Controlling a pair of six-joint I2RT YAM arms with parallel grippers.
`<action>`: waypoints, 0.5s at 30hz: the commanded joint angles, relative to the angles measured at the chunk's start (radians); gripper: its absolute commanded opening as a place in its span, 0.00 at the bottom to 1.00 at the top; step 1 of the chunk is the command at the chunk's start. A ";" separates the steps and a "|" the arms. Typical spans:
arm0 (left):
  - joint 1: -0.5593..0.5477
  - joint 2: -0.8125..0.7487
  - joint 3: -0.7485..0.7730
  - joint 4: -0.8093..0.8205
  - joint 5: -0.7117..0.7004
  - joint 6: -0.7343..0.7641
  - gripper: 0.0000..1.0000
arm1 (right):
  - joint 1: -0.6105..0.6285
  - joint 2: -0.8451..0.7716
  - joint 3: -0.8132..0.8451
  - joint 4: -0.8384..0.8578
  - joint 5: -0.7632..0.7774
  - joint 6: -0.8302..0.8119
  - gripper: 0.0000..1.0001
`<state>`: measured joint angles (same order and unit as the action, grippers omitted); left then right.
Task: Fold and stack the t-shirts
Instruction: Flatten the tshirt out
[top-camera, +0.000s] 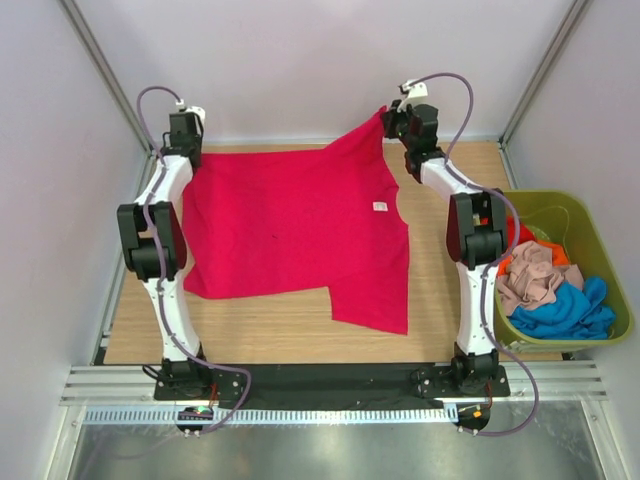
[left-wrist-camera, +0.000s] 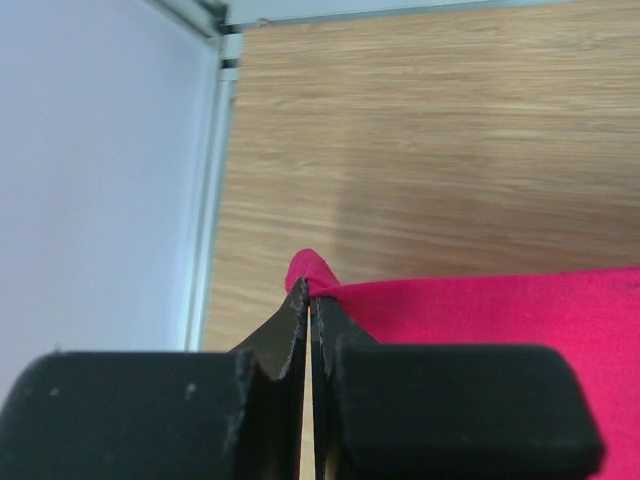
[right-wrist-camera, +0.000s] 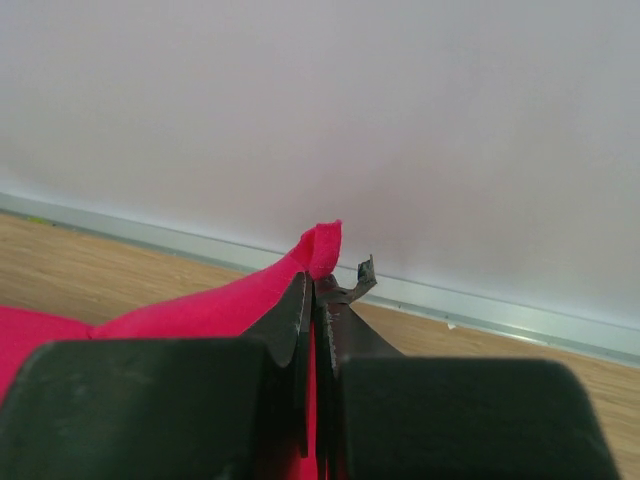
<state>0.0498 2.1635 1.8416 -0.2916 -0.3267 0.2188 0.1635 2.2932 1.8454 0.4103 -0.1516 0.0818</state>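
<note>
Pale wooden tabletop (top-camera: 260, 325) between white walls, seen from above. At far left, the left gripper (top-camera: 188, 152) is pinched closed on one far corner of a large crimson-red cloth t-shirt (top-camera: 290, 220) spread across the table's middle. At far right, the right gripper (top-camera: 393, 117) clamps the other far corner, raised slightly, seemingly to stretch the cloth flat for folding. At the right edge, an olive-green plastic tub (top-camera: 605, 250) holds a crumpled orange-red t-shirt (top-camera: 515, 238), beige-pink t-shirt (top-camera: 530, 278) and bright blue t-shirt (top-camera: 570, 312).

No legible text, tag (top-camera: 380, 207) on crimson t-shirt (top-camera: 290, 220) unreadable
</note>
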 joint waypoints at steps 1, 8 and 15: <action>0.009 -0.186 -0.069 0.026 -0.130 -0.009 0.00 | 0.001 -0.176 -0.072 0.087 0.006 -0.010 0.01; -0.039 -0.439 -0.146 -0.076 -0.219 -0.048 0.00 | -0.001 -0.504 -0.175 -0.031 0.072 -0.031 0.01; -0.134 -0.819 -0.226 -0.130 -0.095 -0.093 0.00 | 0.001 -0.865 -0.221 -0.237 0.035 -0.121 0.01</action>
<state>-0.0570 1.5249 1.6356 -0.4091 -0.4606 0.1631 0.1661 1.6070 1.6356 0.2150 -0.1143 0.0360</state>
